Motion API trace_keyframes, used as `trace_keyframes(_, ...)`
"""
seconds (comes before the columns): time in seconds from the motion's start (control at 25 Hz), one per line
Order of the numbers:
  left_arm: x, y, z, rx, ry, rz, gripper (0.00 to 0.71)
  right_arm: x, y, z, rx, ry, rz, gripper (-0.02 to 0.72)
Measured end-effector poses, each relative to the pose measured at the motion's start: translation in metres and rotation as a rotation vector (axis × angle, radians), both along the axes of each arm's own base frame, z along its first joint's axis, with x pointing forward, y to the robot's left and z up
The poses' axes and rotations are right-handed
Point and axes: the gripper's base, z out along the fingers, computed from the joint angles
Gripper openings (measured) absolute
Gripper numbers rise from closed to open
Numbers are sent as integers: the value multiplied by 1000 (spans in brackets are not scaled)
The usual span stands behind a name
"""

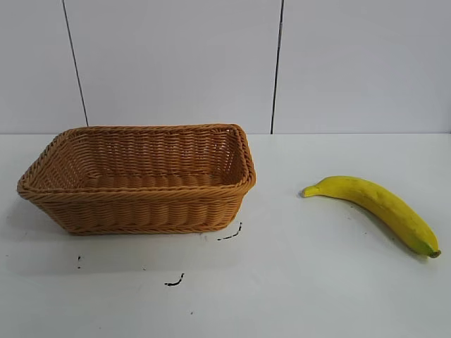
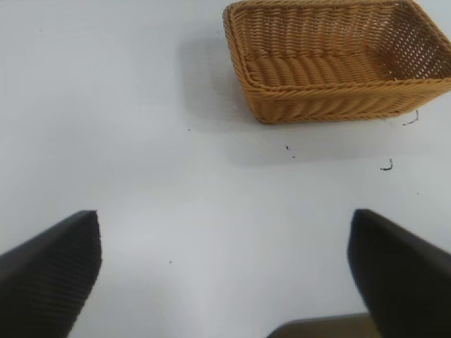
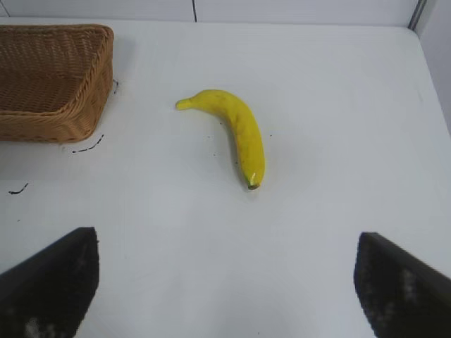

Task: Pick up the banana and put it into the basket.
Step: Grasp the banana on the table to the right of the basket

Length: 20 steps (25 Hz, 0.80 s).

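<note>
A white table (image 1: 296,296) carries a woven basket (image 1: 141,179) on the left and a yellow banana (image 1: 377,208) lying on the right, well apart. Small black marks (image 1: 175,282) dot the surface just near the basket's front side.

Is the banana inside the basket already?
No, the banana lies on the white table, apart from the wicker basket, which has nothing in it.

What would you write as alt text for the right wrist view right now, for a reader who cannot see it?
A yellow banana lies free on the white table, ahead of the right gripper, whose jaws stand wide open and hold nothing. The wicker basket sits apart from the banana, partly out of frame, with small black marks on the table near it.
</note>
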Motion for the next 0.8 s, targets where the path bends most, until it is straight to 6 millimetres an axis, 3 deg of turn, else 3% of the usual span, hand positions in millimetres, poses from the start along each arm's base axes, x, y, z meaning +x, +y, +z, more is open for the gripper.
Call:
trace_keyframes(0.24,0,0,0,0,0,0,690,86,2,-25,-43,239,66,682)
trace_keyframes(0.52,0,0,0,0,0,0,690,168,4,-65,-100,363,202,682)
trace_keyframes(0.8,0,0,0,0,0,0,690,227,5,-122,-110,359,217,682)
